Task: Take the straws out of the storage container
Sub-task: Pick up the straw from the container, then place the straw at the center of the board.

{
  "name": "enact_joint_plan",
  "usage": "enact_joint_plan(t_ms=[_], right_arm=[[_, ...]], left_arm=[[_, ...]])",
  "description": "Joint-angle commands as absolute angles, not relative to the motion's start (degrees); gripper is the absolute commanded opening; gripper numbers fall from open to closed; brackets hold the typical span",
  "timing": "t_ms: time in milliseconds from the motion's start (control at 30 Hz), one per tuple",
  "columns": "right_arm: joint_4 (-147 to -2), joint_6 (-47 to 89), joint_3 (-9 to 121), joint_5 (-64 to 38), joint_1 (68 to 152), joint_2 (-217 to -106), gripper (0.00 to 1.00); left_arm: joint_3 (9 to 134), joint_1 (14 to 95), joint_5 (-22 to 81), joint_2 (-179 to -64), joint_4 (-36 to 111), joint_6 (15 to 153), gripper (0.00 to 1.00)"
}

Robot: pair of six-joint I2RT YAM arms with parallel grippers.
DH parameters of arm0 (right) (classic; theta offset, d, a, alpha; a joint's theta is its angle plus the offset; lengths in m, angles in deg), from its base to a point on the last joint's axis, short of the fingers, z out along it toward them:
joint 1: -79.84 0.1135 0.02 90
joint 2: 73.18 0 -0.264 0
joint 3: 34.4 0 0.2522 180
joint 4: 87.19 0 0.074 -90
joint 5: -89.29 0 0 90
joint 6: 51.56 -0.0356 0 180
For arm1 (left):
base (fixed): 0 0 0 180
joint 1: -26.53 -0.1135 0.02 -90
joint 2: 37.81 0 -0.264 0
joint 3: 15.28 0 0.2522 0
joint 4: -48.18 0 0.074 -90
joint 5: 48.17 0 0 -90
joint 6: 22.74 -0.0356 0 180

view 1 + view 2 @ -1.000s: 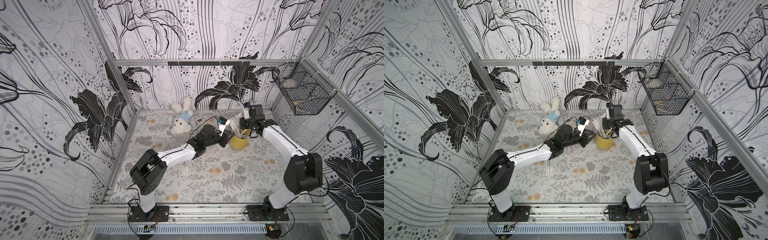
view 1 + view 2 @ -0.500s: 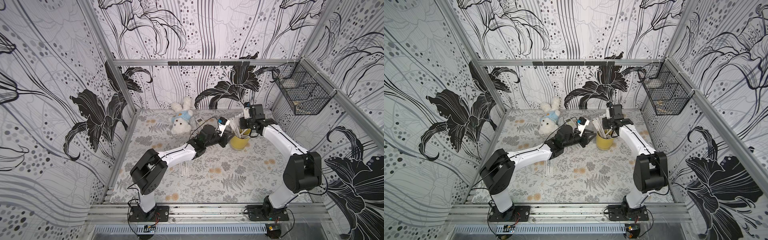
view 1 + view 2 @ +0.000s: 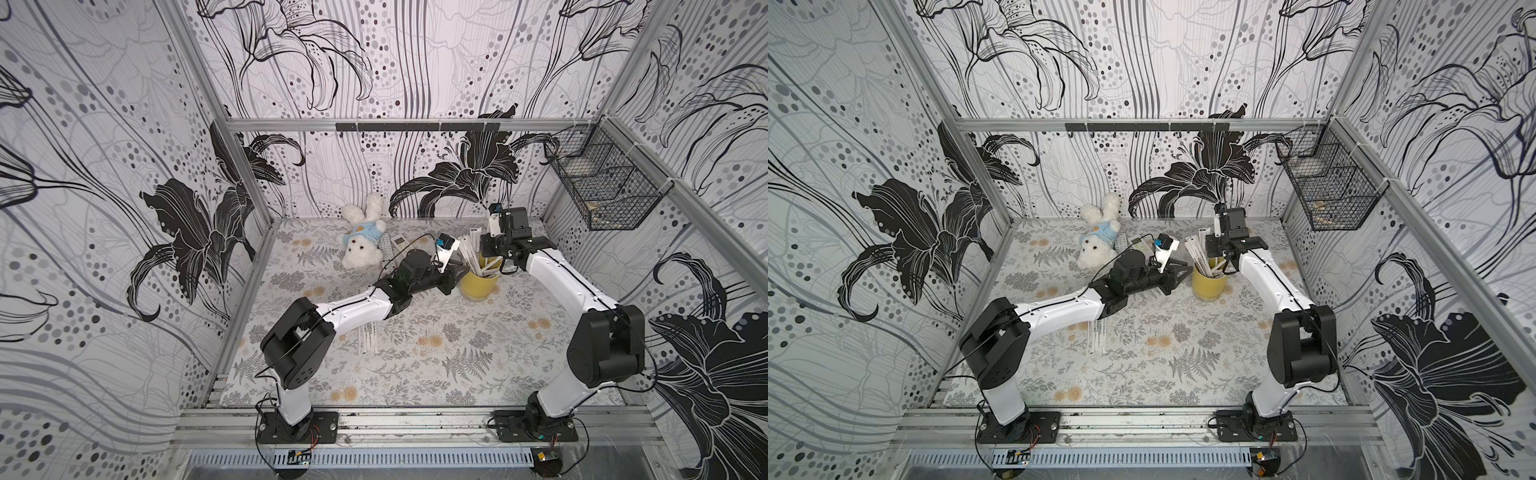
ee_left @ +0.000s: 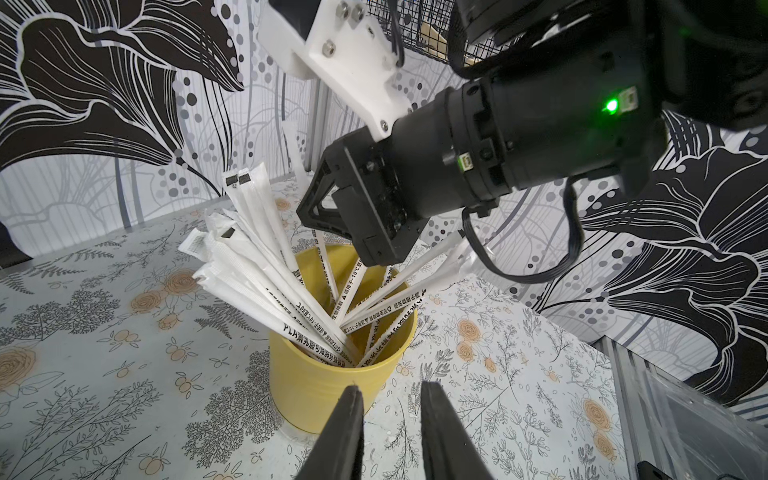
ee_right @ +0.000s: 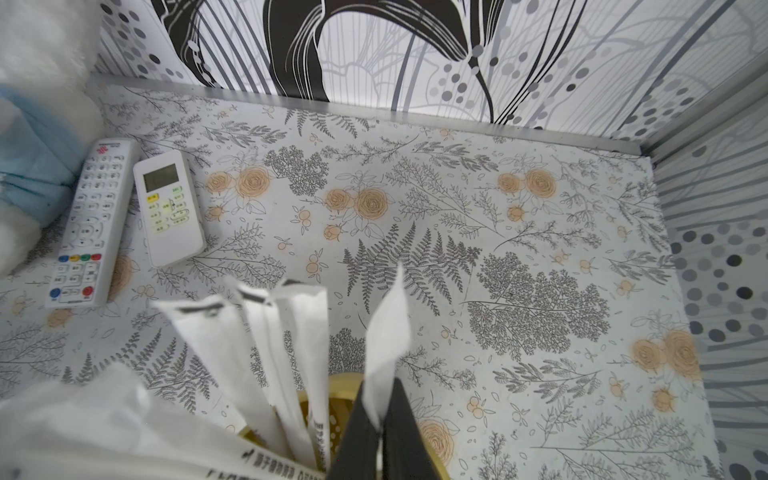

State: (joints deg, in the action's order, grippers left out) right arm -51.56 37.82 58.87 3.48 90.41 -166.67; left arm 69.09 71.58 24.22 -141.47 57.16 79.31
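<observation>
Found a plain yellow cylindrical cup [image 4: 332, 382] with a smooth wall and slightly flared rim standing upright on the matte tabletop [image 3: 415, 365] printed with grey ferns and pale orange roses, toward the back and right of centre, between the two arms. Counted roughly a dozen long thin white paper-wrapped straws [image 4: 266, 266] with small dark print fanning out of it, flat crimped ends well above the rim, most leaning to one side. Saw the right gripper [image 5: 380, 407] reaching down over the cup's mouth, smooth black fingers [image 5: 357, 436] pressed together on the papery upper part of a single straw [image 5: 388, 332]. Saw the left gripper [image 4: 390, 390] held high, off to the cup's left, tapered black fingers [image 4: 345, 432] parted with nothing between them; could not tell whether the tips were touching the cup's wall. Noted a few more wrapped straws [image 3: 368, 340] lying flat, side by side, on the tabletop under the left forearm, well apart from the cup. Noted, farther back, a fluffy white plush bear [image 3: 361, 249] in a light blue shirt, with two flat white plastic remote controls [image 5: 170, 208] just beside it. Noted a black wire mesh basket [image 3: 602, 199] hung on the right wall
</observation>
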Motion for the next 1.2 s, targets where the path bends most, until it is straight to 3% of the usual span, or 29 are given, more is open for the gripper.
enact_joint_plan(t_ms=[0, 333, 633, 867, 1167], right_arm=[[-49.00, 36.70, 61.45, 4.65, 90.21, -163.65, 0.07], [-44.82, 34.37, 65.21, 4.72, 90.21, -156.89, 0.07], [-36.13, 33.22, 77.75, 9.35, 91.34, -153.06, 0.07], [-28.92, 31.59, 89.13, 13.41, 101.09, -152.65, 0.05], [-29.43, 22.93, 87.94, -18.53, 109.33, -162.21, 0.04]], left_arm=[[69.00, 72.29, 23.89, -139.36, 59.32, 79.87, 0.29], [66.22, 74.07, 26.35, -133.23, 58.99, 79.29, 0.29], [61.11, 74.93, 30.69, -124.64, 57.54, 79.48, 0.29], [57.09, 75.04, 33.94, -117.31, 53.22, 80.64, 0.28], [54.65, 75.04, 40.13, -106.53, 31.40, 86.23, 0.29]])
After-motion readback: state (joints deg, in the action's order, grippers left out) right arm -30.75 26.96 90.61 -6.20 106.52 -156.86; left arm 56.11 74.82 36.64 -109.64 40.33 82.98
